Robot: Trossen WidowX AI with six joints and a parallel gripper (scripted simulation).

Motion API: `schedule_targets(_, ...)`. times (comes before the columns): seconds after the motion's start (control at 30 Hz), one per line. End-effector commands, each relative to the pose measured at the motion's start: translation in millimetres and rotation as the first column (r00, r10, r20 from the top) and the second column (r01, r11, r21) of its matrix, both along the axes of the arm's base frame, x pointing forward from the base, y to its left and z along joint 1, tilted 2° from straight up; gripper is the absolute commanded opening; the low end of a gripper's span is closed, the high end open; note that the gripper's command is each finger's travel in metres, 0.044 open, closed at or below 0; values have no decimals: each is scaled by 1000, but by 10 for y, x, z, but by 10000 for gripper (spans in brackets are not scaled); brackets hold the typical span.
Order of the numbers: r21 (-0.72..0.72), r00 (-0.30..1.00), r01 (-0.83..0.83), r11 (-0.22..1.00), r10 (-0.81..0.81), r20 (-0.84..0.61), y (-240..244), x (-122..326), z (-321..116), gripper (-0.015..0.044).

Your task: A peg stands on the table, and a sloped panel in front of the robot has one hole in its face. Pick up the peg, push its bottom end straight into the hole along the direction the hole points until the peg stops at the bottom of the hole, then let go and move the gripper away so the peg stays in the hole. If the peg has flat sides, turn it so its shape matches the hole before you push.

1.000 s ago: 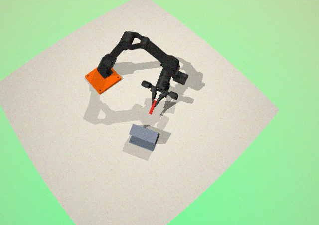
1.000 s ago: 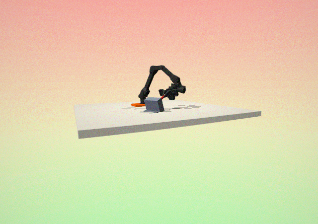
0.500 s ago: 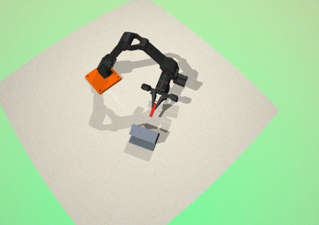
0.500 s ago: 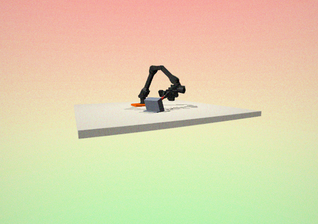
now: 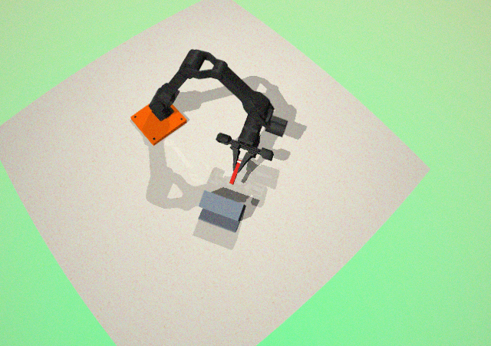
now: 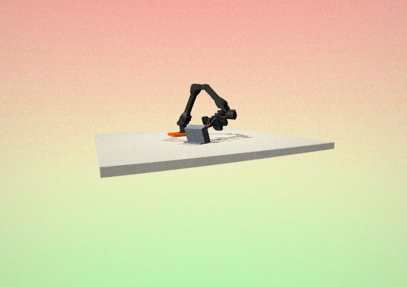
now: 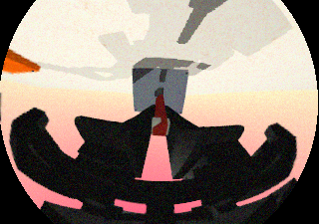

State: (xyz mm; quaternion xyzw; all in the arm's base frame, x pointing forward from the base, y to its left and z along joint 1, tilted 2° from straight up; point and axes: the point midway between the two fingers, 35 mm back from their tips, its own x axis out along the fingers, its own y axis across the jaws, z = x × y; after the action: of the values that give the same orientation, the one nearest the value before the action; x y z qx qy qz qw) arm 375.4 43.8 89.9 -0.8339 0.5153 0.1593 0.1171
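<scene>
One pale, square-cornered table [image 5: 317,235] [image 6: 147,152] [image 7: 75,15] spreads beneath me, the widest thing in sight. Over it bends my black arm [image 5: 235,81] [image 6: 215,95], its elbow high; from above it rises near ten o'clock of the table's middle, arcs across twelve and comes down around one. At its end is my gripper [image 5: 237,171] [image 6: 209,123] [image 7: 159,108], fingers pinched around the peg and clear of the tabletop. My orange base plate [image 5: 156,132] [image 6: 172,134] [image 7: 17,64] lies flat under the arm's foot, at ten o'clock in the top view; the wrist view catches just its corner, between nine and ten. The blue-gray sloped panel block [image 5: 222,205] [image 6: 196,134] [image 7: 145,95] stands near six o'clock of the table's middle, seen from above, with my fingers toward its one o'clock side. Smaller is the slim red peg [image 5: 234,176] [image 6: 208,125] [image 7: 159,118], tilted in my grip, its free end reaching toward seven o'clock in the top view. That end is near the block but apart from it, outside the hole. Smallest is the dark hole [image 7: 159,92] in the panel's face, at twelve o'clock from the peg's tip in my wrist view. I cannot make out the hole's exact shape.
</scene>
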Motion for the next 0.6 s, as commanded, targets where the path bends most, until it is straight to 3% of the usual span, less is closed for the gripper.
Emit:
schedule_targets(0.0,-12,1000,-5,1000,5,-6,-40,0,-24,0)
schedule_targets(0.57,-30,1000,-18,999,18,-1,-135,52,-61,0)
